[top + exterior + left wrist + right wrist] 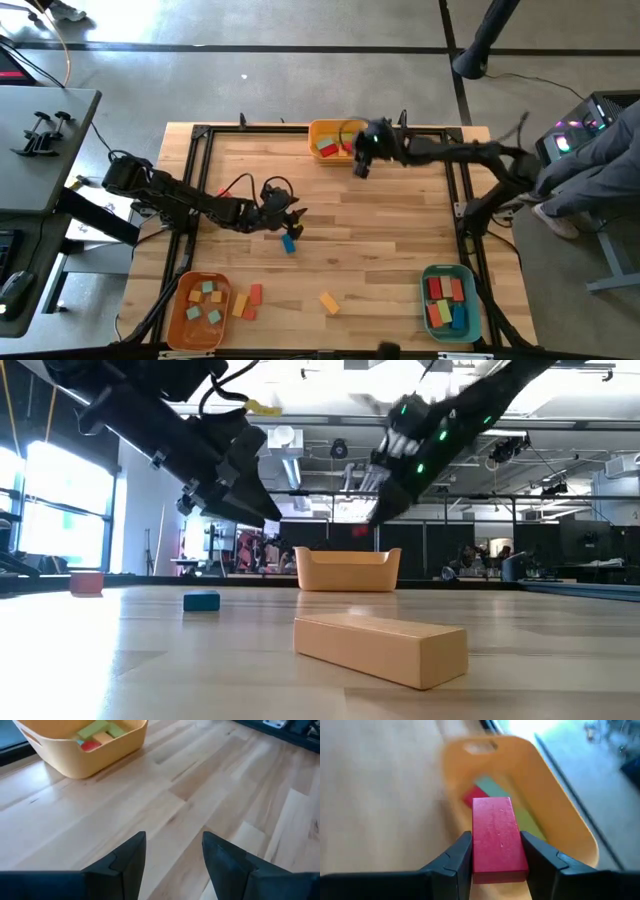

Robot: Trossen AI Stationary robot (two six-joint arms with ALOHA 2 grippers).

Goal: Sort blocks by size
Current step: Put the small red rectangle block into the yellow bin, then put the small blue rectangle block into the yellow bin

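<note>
Right gripper: clamped on a red block, above the near rim of the yellow bin.
Release advice: probably centre farther over the bin before opening (green blocks already lie inside).
Left gripper: fingers apart, empty; blue block just beside it.
Writing: none legible.

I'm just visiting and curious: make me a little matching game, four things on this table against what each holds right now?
Things:
1. right claw
2. left claw
3. teal bin
4. orange bin

Holds:
A. nothing, open over bare wood
B. small cubes
C. long bars
D. one red block, over the yellow bin

Pairs: 1-D, 2-A, 3-C, 4-B
</note>
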